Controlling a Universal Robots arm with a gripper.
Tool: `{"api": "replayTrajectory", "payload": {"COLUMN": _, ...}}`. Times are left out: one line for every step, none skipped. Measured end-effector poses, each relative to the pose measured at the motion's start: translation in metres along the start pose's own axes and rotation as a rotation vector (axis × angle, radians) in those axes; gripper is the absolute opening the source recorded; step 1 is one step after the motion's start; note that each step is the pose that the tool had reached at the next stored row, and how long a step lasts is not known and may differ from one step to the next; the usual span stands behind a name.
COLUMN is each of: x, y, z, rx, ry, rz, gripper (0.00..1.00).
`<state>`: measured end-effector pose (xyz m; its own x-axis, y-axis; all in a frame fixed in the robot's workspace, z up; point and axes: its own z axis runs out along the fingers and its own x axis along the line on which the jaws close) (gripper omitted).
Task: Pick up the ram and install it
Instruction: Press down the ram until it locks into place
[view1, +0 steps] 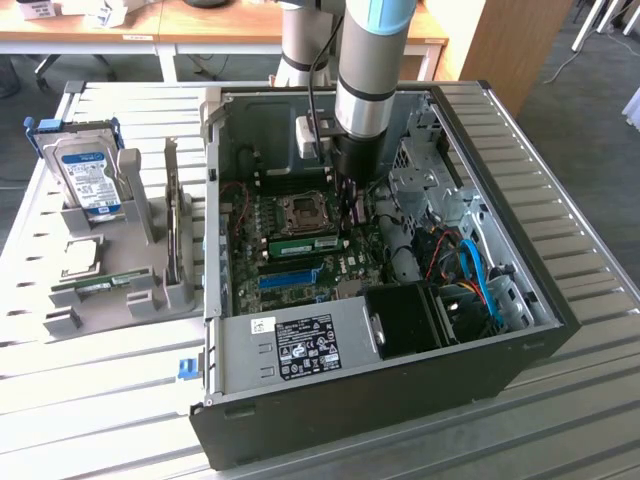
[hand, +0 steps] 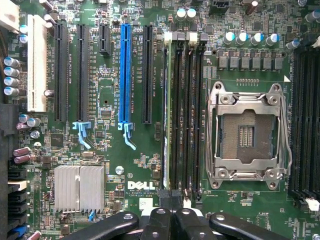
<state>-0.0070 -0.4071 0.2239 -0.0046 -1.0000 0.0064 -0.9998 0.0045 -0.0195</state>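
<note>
At the wrist view's near edge, the black, rounded gripper (hand: 171, 220) has its fingers pressed together, holding nothing. Just beyond, at twelve o'clock, the ram (hand: 166, 120) — a thin green stick — stands edge-on in a black slot, beside the square metal processor socket (hand: 247, 136).

The ram (view1: 304, 245) — a thin, narrow green stick — stands on edge in a memory slot on the motherboard (view1: 300, 262), inside the open computer case (view1: 520, 345). In the wrist view the ram (hand: 166, 120) shows edge-on in the outermost slot of the bank just beside the empty processor socket (hand: 247, 135).
</note>
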Motion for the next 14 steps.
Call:
{"api": "replayTrajectory", "payload": {"x": 0.0000, "y": 0.0000, "z": 0.0001, "rx": 0.0000, "ry": 0.0001, "rz": 0.000, "gripper": 0.11}}
{"api": "replayTrajectory", "payload": {"x": 0.0000, "y": 0.0000, "z": 0.0001, "rx": -0.0001, "ry": 0.0002, "rz": 0.000, "gripper": 0.11}}
{"api": "replayTrajectory", "payload": {"x": 0.0000, "y": 0.0000, "z": 0.0001, "rx": -0.0001, "ry": 0.0001, "rz": 0.000, "gripper": 0.11}}
{"api": "replayTrajectory", "payload": {"x": 0.0000, "y": 0.0000, "z": 0.0001, "rx": -0.0001, "ry": 0.0001, "rz": 0.000, "gripper": 0.11}}
{"api": "replayTrajectory", "payload": {"x": 0.0000, "y": 0.0000, "z": 0.0002, "rx": 0.0000, "ry": 0.0000, "rz": 0.000, "gripper": 0.11}}
{"api": "replayTrajectory", "payload": {"x": 0.0000, "y": 0.0000, "z": 0.0002, "rx": 0.0000, "ry": 0.0000, "rz": 0.000, "gripper": 0.11}}
{"api": "replayTrajectory", "payload": {"x": 0.0000, "y": 0.0000, "z": 0.0003, "rx": 0.0000, "ry": -0.0001, "rz": 0.000, "gripper": 0.11}}
{"api": "replayTrajectory", "payload": {"x": 0.0000, "y": -0.0001, "z": 0.0007, "rx": 0.0002, "ry": -0.0002, "rz": 0.000, "gripper": 0.11}}
{"api": "replayTrajectory", "payload": {"x": 0.0000, "y": -0.0001, "z": 0.0010, "rx": 0.0002, "ry": -0.0001, "rz": 0.000, "gripper": 0.11}}
{"api": "replayTrajectory", "payload": {"x": 0.0000, "y": 0.0000, "z": 0.0011, "rx": 0.0000, "ry": 0.0001, "rz": 0.000, "gripper": 0.11}}
{"api": "replayTrajectory", "payload": {"x": 0.0000, "y": -0.0001, "z": 0.0010, "rx": -0.0001, "ry": 0.0001, "rz": 0.000, "gripper": 0.11}}
{"api": "replayTrajectory", "payload": {"x": 0.0000, "y": 0.0000, "z": 0.0011, "rx": -0.0001, "ry": 0.0001, "rz": 0.000, "gripper": 0.11}}
{"api": "replayTrajectory", "payload": {"x": 0.0000, "y": -0.0001, "z": 0.0011, "rx": -0.0001, "ry": 0.0001, "rz": 0.000, "gripper": 0.11}}
{"api": "replayTrajectory", "payload": {"x": 0.0000, "y": 0.0000, "z": 0.0011, "rx": -0.0001, "ry": 0.0001, "rz": 0.000, "gripper": 0.11}}
